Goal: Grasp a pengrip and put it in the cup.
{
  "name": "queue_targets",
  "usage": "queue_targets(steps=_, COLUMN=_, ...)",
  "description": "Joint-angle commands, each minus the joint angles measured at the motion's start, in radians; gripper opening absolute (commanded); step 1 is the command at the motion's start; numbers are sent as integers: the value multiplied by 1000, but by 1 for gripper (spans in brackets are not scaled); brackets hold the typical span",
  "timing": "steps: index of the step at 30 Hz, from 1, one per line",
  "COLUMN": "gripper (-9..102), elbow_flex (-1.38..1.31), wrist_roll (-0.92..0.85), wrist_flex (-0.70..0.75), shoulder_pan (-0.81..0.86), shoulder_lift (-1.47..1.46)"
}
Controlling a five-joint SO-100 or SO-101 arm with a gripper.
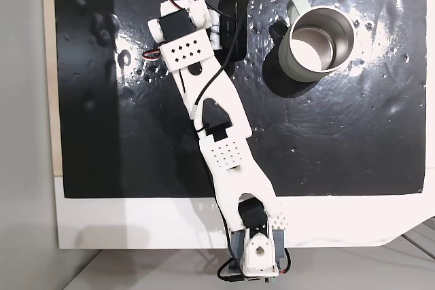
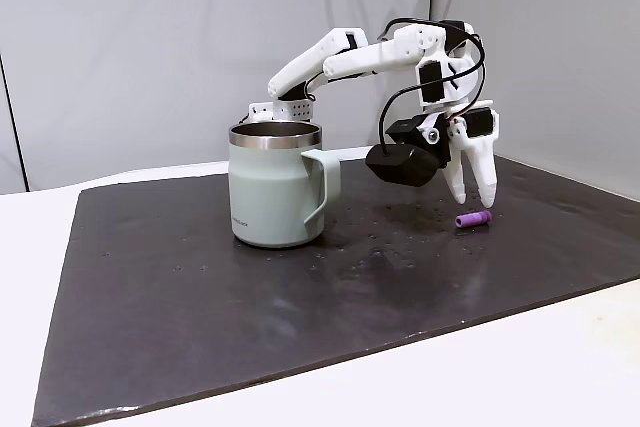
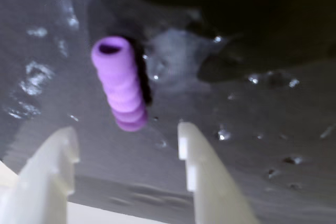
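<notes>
The pengrip [image 2: 473, 219] is a small light-purple ribbed tube lying on the black mat, to the right of the cup in a fixed view. In the wrist view the pengrip [image 3: 119, 83] lies just beyond the two white fingertips, pointing away from them. My gripper [image 2: 472, 197] hangs fingers-down right above it, open, with nothing between the fingers; the gripper [image 3: 126, 140] also stands open in the wrist view. The cup [image 2: 275, 187] is a pale grey-green mug with a steel inside, upright, handle toward the gripper. In a fixed view from above, the cup [image 1: 319, 42] sits at the upper right.
A black mat [image 1: 340, 140] covers the white table and is wet-looking with shiny specks. My white arm [image 1: 224, 147] reaches from the bottom edge up to the upper left. A black cable [image 1: 234, 32] loops near the wrist.
</notes>
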Motion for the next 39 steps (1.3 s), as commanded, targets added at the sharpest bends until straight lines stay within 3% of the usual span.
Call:
queue_targets(steps=1, gripper=19, elbow_flex=-75, wrist_roll=11, wrist_flex=-41, shoulder_pan=32, shoulder_lift=-6)
queue_targets(steps=11, gripper=15, elbow_flex=-94, wrist_roll=26, wrist_flex=-77, shoulder_pan=28, shoulder_lift=-106)
queue_targets(steps=17, gripper=0, elbow_flex=-94, wrist_roll=35, wrist_flex=-60, shoulder_pan=31, shoulder_lift=-121)
queue_targets(steps=23, gripper=0, elbow_flex=-94, wrist_roll=37, wrist_flex=-35, shoulder_pan=38, shoulder_lift=-101)
queue_targets(steps=39, gripper=0, elbow_flex=110, wrist_roll=0, wrist_flex=-5, shoulder_pan=48, shoulder_lift=545)
